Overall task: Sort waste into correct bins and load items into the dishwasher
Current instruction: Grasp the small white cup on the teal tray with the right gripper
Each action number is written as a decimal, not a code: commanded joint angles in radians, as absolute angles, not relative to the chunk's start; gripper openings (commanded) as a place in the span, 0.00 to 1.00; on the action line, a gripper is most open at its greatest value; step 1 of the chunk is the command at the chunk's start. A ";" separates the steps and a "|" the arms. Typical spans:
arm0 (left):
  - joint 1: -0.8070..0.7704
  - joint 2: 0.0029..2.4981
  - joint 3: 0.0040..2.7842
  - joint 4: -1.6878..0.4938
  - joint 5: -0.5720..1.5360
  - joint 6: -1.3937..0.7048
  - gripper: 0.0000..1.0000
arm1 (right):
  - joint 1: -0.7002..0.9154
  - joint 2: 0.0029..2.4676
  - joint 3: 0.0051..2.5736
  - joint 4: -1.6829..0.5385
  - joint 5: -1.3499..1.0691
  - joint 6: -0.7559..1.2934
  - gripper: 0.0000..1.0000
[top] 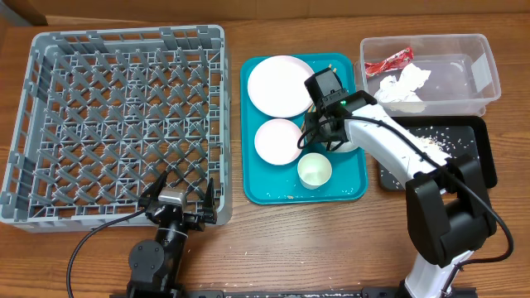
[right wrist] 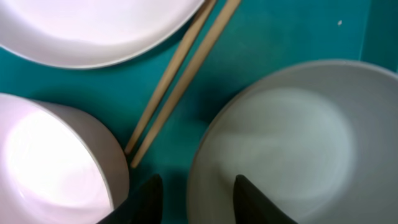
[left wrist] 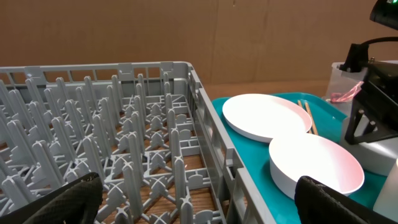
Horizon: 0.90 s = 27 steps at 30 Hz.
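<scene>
My right gripper (top: 331,136) hangs over the teal tray (top: 257,178). In the right wrist view it (right wrist: 196,199) is open and straddles the rim of a white bowl (right wrist: 292,137), one finger inside and one outside. The wooden chopsticks (right wrist: 180,68) lie beside a large white plate (top: 281,85) and a pale-pink bowl (top: 278,141). A small white cup (top: 315,170) stands at the tray's front. My left gripper (top: 178,194) is open and empty at the front edge of the grey dish rack (top: 25,124). The red wrapper (top: 389,60) and white tissue (top: 406,87) lie in the clear tub (top: 489,66).
The black tray (top: 480,157) at the right holds scattered rice scraps (top: 435,141). The rack holds no dishes. In the left wrist view the rack's wall (left wrist: 205,118) stands between my left gripper (left wrist: 199,205) and the teal tray (left wrist: 249,168).
</scene>
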State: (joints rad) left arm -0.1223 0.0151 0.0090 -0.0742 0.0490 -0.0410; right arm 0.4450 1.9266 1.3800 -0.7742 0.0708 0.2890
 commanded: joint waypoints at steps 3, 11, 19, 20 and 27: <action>-0.118 0.006 0.005 -0.075 0.045 -0.022 1.00 | 0.443 1.909 1.458 -0.834 0.045 0.287 0.48; -0.118 0.006 0.005 -0.075 0.045 -0.022 1.00 | 0.443 1.876 1.795 -1.073 -0.059 0.288 0.51; -0.118 0.006 0.005 -0.075 0.045 -0.022 1.00 | 0.488 1.878 1.776 -1.122 -0.121 0.470 0.50; -0.118 0.006 0.005 -0.075 0.045 -0.022 1.00 | 0.492 1.878 1.766 -1.141 -0.110 0.501 0.50; -0.118 0.006 0.005 -0.075 0.045 -0.022 1.00 | 0.501 1.878 1.711 -1.332 -0.070 0.606 0.47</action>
